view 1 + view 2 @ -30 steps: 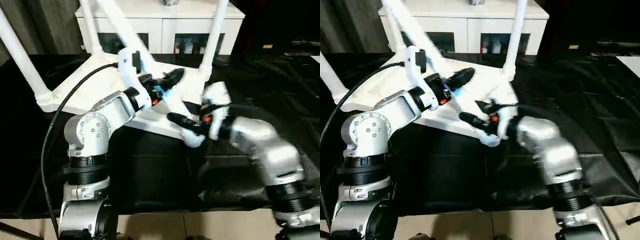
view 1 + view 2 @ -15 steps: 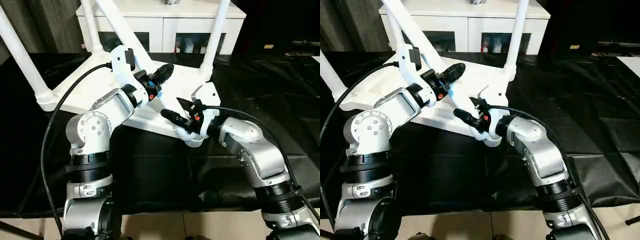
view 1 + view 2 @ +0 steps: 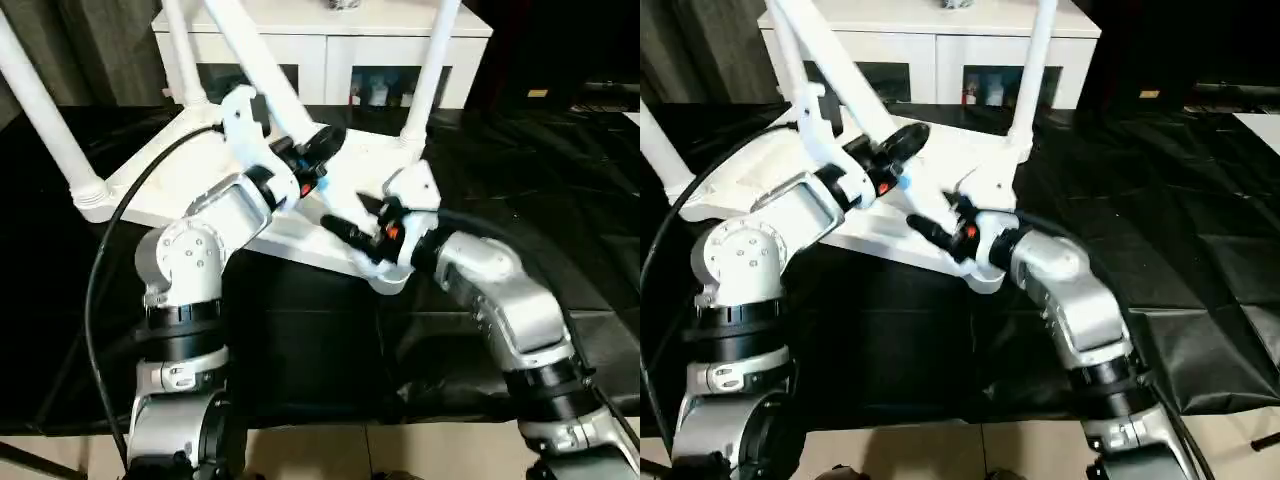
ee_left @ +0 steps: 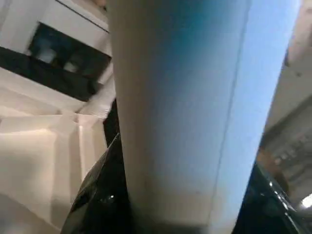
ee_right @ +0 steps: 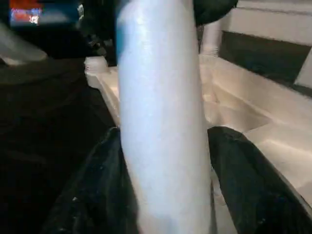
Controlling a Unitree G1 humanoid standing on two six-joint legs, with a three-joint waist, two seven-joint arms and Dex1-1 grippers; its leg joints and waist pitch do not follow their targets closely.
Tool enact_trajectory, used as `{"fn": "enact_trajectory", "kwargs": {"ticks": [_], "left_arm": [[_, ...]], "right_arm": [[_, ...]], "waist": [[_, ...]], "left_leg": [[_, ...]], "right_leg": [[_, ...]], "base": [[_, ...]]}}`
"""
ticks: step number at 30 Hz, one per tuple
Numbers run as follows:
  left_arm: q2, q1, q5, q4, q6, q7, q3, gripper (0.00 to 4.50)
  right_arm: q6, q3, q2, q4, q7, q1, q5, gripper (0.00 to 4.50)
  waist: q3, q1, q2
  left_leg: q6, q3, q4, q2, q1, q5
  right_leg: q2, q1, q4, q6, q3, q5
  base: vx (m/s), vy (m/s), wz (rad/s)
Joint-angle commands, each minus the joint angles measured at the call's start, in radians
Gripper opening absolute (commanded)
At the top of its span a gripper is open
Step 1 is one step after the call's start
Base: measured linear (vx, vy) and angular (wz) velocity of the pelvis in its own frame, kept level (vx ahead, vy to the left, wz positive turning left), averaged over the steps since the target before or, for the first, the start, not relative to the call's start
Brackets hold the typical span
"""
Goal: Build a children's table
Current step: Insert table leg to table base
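**Fourth leg held over the near corner socket, both grippers on it**

The children's table (image 3: 180,175) lies upside down on the black-covered surface, ribbed underside up. At the far left one leg (image 3: 45,115) stands in its socket; further back another leg (image 3: 180,50) rises in front of the white cabinet (image 3: 320,45), and a third leg (image 3: 425,75) stands at the far right corner. That leaves the near corner socket (image 3: 388,280) — the one closest to the robot — as the job in hand.

The left gripper (image 3: 315,150) sits high on the slanting fourth leg (image 3: 255,55). A second ago its black fingers stood noticeably wider; now they have drawn in around the leg, and the left wrist view shows dark fingers (image 4: 102,195) hugging both sides of the white tube, so I read it as gripping the leg.

To the right and lower, the right gripper (image 3: 360,225) has the same leg between its fingers (image 5: 92,195) near the bottom end, just above the socket. Its hold looks a touch looser than a moment back, though the tube is between the fingers all the same.

My reading: the upper hand has taken over the steadying, freeing the lower one to guide. The leg's foot looks to be at the socket but whether it is seated I cannot tell — pressing it home appears to be what remains.
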Motion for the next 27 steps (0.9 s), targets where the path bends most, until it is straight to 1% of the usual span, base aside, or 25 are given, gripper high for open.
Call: {"fn": "enact_trajectory", "kwargs": {"ticks": [1,2,3,4,5,6,7,8,9,10,11,12,15,17,20,22,24,27], "left_arm": [[0.033,-0.02,-0.022,-0.035,0.046,-0.051,-0.039,1.85],[0.037,-0.02,-0.024,-0.037,0.051,-0.057,-0.043,1.85],[0.057,-0.021,-0.034,-0.045,0.067,-0.092,-0.059,1.85],[0.075,-0.022,-0.044,-0.051,0.08,-0.12,-0.073,1.85],[0.084,-0.023,-0.049,-0.055,0.087,-0.134,-0.08,1.85],[0.1,-0.025,-0.053,-0.059,0.094,-0.158,-0.094,1.85],[0.109,-0.026,-0.055,-0.06,0.096,-0.172,-0.102,1.85],[0.109,-0.026,-0.055,-0.06,0.096,-0.172,-0.102,1.85],[0.131,-0.038,-0.059,-0.051,0.099,-0.208,-0.115,1.84],[0.133,-0.039,-0.06,-0.051,0.099,-0.212,-0.116,1.84],[0.148,-0.048,-0.058,-0.043,0.097,-0.235,-0.126,1.84],[0.153,-0.052,-0.057,-0.04,0.095,-0.242,-0.13,1.84],[0.162,-0.061,-0.063,-0.035,0.095,-0.263,-0.136,1.84],[0.175,-0.072,-0.066,-0.029,0.095,-0.283,-0.147,1.84],[0.184,-0.078,-0.069,-0.026,0.093,-0.311,-0.162,1.84],[0.195,-0.075,-0.074,-0.038,0.092,-0.353,-0.184,1.84],[0.199,-0.073,-0.076,-0.043,0.092,-0.365,-0.192,1.84],[0.232,-0.054,-0.061,-0.073,0.077,-0.437,-0.253,1.84]], "right_arm": [[0.051,-0.069,-0.046,-0.037,0.069,-0.023,0.08,3.18],[0.057,-0.074,-0.054,-0.039,0.081,-0.024,0.091,3.3],[0.091,-0.097,-0.088,-0.042,0.123,-0.029,0.126,3.39],[0.122,-0.115,-0.12,-0.044,0.164,-0.035,0.158,3.46],[0.141,-0.125,-0.14,-0.045,0.19,-0.037,0.177,3.53],[0.173,-0.14,-0.173,-0.045,0.232,-0.043,0.208,3.63],[0.192,-0.147,-0.193,-0.045,0.255,-0.047,0.229,3.63],[0.192,-0.147,-0.193,-0.045,0.255,-0.047,0.229,3.75],[0.261,-0.174,-0.236,-0.024,0.309,-0.065,0.287,3.84],[0.266,-0.176,-0.239,-0.022,0.313,-0.067,0.291,3.92],[0.308,-0.188,-0.26,-0.009,0.347,-0.077,0.327,3.96],[0.32,-0.189,-0.264,-0.007,0.358,-0.078,0.339,3.98],[0.335,-0.174,-0.281,0.0,0.382,-0.079,0.348,3.98],[0.348,-0.132,-0.306,0.003,0.423,-0.074,0.345,3.98],[0.354,-0.102,-0.311,-0.004,0.444,-0.069,0.34,3.98],[0.359,-0.085,-0.301,-0.005,0.447,-0.072,0.337,3.98],[0.357,-0.08,-0.297,-0.002,0.447,-0.075,0.334,3.98],[0.342,-0.063,-0.288,0.025,0.452,-0.096,0.315,3.98]], "waist": [[-0.078,0.001,-0.014],[-0.079,0.004,-0.012],[-0.079,0.004,-0.012],[-0.079,0.006,-0.013],[-0.079,0.004,-0.017],[-0.078,0.007,-0.016],[-0.078,0.007,-0.017],[-0.078,0.007,-0.018],[-0.076,0.005,-0.02],[-0.078,0.009,-0.019],[-0.076,0.007,-0.02],[-0.076,0.008,-0.021],[-0.076,0.007,-0.022],[-0.075,0.007,-0.023],[-0.075,0.007,-0.024],[-0.076,0.008,-0.023],[-0.076,0.009,-0.022],[-0.078,0.01,-0.023]], "left_leg": [[0.053,0.014,-0.066,-0.007,0.015,-0.138],[0.057,0.013,-0.065,-0.007,0.017,-0.134],[0.058,0.014,-0.064,-0.005,0.017,-0.125],[0.063,0.014,-0.064,-0.006,0.017,-0.123],[0.068,0.016,-0.064,-0.007,0.017,-0.122],[0.07,0.016,-0.062,-0.006,0.015,-0.116],[0.072,0.016,-0.062,-0.007,0.015,-0.116],[0.073,0.016,-0.061,-0.007,0.014,-0.116],[0.074,0.017,-0.061,-0.009,0.014,-0.121],[0.072,0.017,-0.06,-0.008,0.016,-0.12],[0.071,0.018,-0.06,-0.008,0.015,-0.122],[0.067,0.017,-0.06,-0.009,0.015,-0.133],[0.051,0.017,-0.06,-0.008,0.016,-0.145],[0.044,0.017,-0.061,-0.008,0.016,-0.151],[0.037,0.016,-0.061,-0.008,0.015,-0.156],[0.038,0.015,-0.061,-0.008,0.015,-0.148],[0.036,0.015,-0.061,-0.007,0.015,-0.141],[0.037,0.014,-0.062,-0.006,0.016,-0.139]], "right_leg": [[-0.009,0.066,-0.05,-0.187,0.011,-0.163],[-0.008,0.069,-0.048,-0.192,0.011,-0.151],[-0.009,0.068,-0.047,-0.196,0.012,-0.14],[-0.008,0.07,-0.046,-0.203,0.01,-0.137],[-0.007,0.071,-0.046,-0.208,0.011,-0.134],[-0.01,0.071,-0.045,-0.215,0.012,-0.13],[-0.01,0.072,-0.045,-0.219,0.011,-0.134],[-0.011,0.072,-0.046,-0.219,0.011,-0.139],[-0.01,0.072,-0.048,-0.215,0.011,-0.157],[-0.011,0.071,-0.048,-0.213,0.012,-0.17],[-0.011,0.07,-0.05,-0.211,0.012,-0.179],[-0.011,0.071,-0.051,-0.208,0.011,-0.205],[-0.013,0.068,-0.054,-0.197,0.01,-0.242],[-0.012,0.067,-0.056,-0.193,0.01,-0.258],[-0.013,0.068,-0.057,-0.185,0.01,-0.272],[-0.013,0.067,-0.055,-0.185,0.009,-0.268],[-0.013,0.066,-0.054,-0.193,0.01,-0.255],[-0.014,0.066,-0.05,-0.201,0.009,-0.245]], "base": [[0.0,0.0,0.0],[0.0,0.0,0.0],[0.0,0.0,0.0],[0.0,0.0,0.0],[0.0,0.0,0.0],[0.0,0.0,0.0],[0.0,0.0,0.0],[0.0,0.0,0.0],[0.0,0.0,0.0],[0.0,0.0,0.0],[0.0,0.0,0.0],[0.0,0.0,0.0],[0.0,0.0,0.0],[0.0,0.0,0.0],[0.0,0.0,0.0],[0.0,0.0,0.0],[0.0,0.0,0.0],[0.0,0.0,0.0]]}}
